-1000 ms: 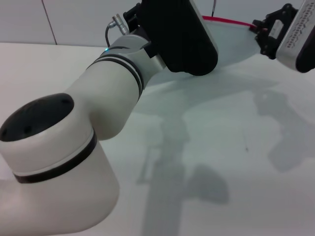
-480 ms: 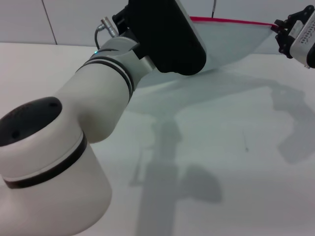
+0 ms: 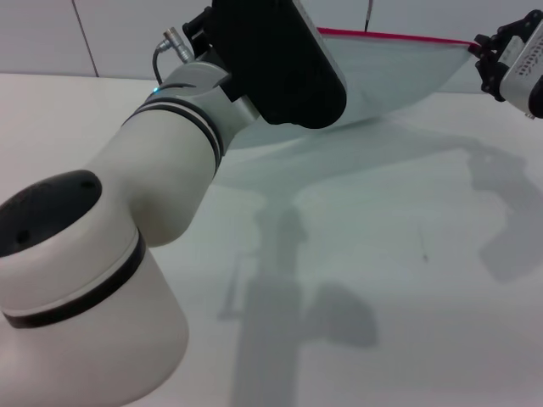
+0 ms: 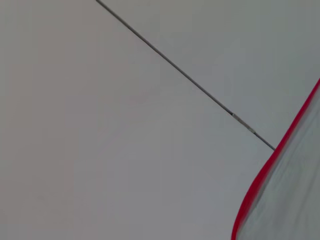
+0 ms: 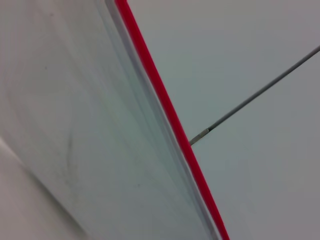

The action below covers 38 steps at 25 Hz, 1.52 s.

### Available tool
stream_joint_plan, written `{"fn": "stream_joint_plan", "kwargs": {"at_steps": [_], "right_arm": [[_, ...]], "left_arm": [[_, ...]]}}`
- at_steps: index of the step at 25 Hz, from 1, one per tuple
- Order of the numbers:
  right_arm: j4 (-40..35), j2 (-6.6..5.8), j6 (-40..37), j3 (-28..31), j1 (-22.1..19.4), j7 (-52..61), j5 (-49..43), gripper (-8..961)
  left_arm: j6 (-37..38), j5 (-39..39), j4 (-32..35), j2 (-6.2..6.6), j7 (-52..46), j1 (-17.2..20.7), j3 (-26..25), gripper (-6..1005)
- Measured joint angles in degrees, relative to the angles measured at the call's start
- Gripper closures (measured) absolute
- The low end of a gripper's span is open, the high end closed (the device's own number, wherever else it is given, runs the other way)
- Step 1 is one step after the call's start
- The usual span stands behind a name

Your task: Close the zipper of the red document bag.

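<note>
Right gripper (image 3: 485, 58) is clamped on the end of the zipper (image 3: 394, 36); beside it, the red document bag (image 3: 386, 72) is stretched taut towards the left gripper (image 3: 293, 59), whose grip cannot be told.

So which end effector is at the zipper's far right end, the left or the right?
The right end effector, at the zipper's right end, where the red document bag is held up off the table. The left end effector is hidden behind its own black wrist housing.
</note>
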Motion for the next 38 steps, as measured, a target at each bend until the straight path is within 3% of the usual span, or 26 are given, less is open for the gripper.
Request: {"fn": "stream_joint_plan", "kwargs": {"at_steps": [10,14,22,24,27,31,35,38], "right_arm": [[-0.5,0.34,-0.6,-0.3,-0.5,0.9,0.5,872],[-0.7,0.43,-2.5,-0.6,-0.8,1.8,0.7,697],[-1.4,0.21,-2.6,-0.4,-2.8,0.3,12.7,397],[-1.3,0.20,-2.4,-0.2,-3.7,-1.2,18.5,366],[-0.4,0.26,-1.7,-0.4,-5.0,-3.8,29.3,319],[4.7,0.31,1.3,-0.3,-5.4,-6.9,42.8,289],[13.6,0.16,4.1,0.1,-4.2,-10.2,52.7,294],[18.4,0.17,4.5,0.1,-3.8,-11.4,55.6,297]], "left_arm": [[-0.7,0.6,-0.2,-0.21,-3.5,0.2,-2.6,898],[-0.6,1.6,0.0,-0.23,-6.7,0.0,-3.5,896],[-2.4,-0.4,0.2,-0.19,-10.6,0.3,-7.3,476],[-5.4,-4.5,0.2,-0.09,-11.8,1.2,-10.4,381],[-13.8,-17.1,1.3,0.17,-10.7,3.5,-18.0,239],[-23.9,-41.5,8.7,1.42,-2.2,4.6,-27.4,197],[-27.6,-52.6,20.0,4.39,0.1,1.8,-28.5,155],[-28.3,-53.9,25.5,4.68,0.1,0.3,-28.3,123]]}}
